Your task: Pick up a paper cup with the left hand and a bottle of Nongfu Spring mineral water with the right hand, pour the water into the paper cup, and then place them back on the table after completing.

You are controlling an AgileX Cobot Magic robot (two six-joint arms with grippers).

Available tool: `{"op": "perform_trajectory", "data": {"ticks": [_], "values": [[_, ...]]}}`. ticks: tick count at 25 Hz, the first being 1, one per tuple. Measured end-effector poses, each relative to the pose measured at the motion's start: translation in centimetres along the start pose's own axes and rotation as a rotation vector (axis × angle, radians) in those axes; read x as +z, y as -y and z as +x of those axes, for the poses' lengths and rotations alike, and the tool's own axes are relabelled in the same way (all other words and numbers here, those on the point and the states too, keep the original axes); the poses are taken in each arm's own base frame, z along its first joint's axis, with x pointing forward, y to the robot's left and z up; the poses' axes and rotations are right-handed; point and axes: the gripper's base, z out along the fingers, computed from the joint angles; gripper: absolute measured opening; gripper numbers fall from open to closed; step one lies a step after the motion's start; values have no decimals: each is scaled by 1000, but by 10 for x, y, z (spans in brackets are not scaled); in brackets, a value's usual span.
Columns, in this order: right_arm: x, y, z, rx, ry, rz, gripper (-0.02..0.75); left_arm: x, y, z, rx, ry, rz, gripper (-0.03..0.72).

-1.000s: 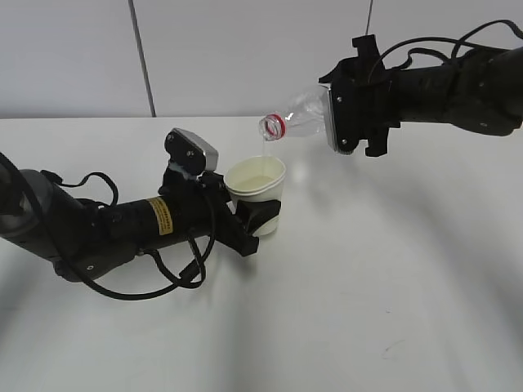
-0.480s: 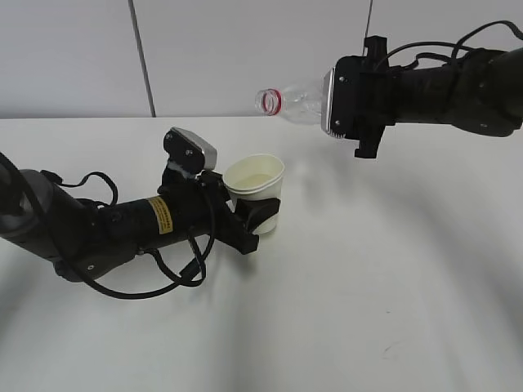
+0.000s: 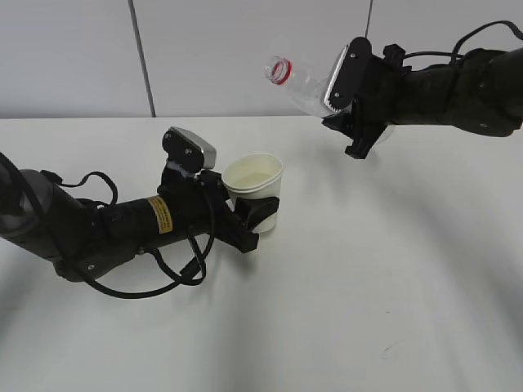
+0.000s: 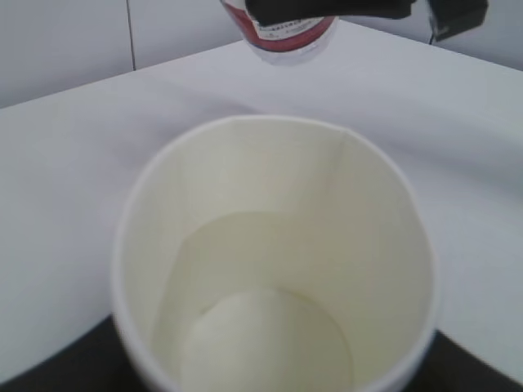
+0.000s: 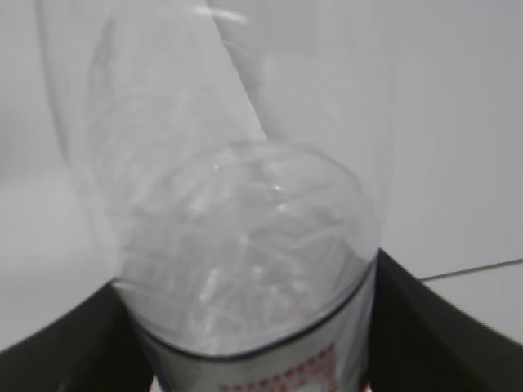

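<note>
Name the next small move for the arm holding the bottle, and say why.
Probably lower the bottle upright onto the table, off to the right. Its neck tilts up and away from the paper cup, no stream shows, and water already sits in the cup, which the left hand holds.

The big white table (image 3: 343,278) is flat and plain, and the black left hand (image 3: 260,216) rests low on it.

bottle (image 4: 282,24) label cropped, seemingly blurred
</note>
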Motion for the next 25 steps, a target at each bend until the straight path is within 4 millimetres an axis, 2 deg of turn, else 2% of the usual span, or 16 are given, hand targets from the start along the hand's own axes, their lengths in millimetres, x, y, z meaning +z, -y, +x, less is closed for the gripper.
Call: {"op": "perform_trajectory", "data": {"ticks": [10, 25], "values": [[-2, 6, 13, 282, -23, 17, 482, 0, 0, 0, 0, 0, -1, 401], [-15, -11, 41, 646, 143, -30, 482, 0, 0, 0, -2, 1, -3, 401]]}}
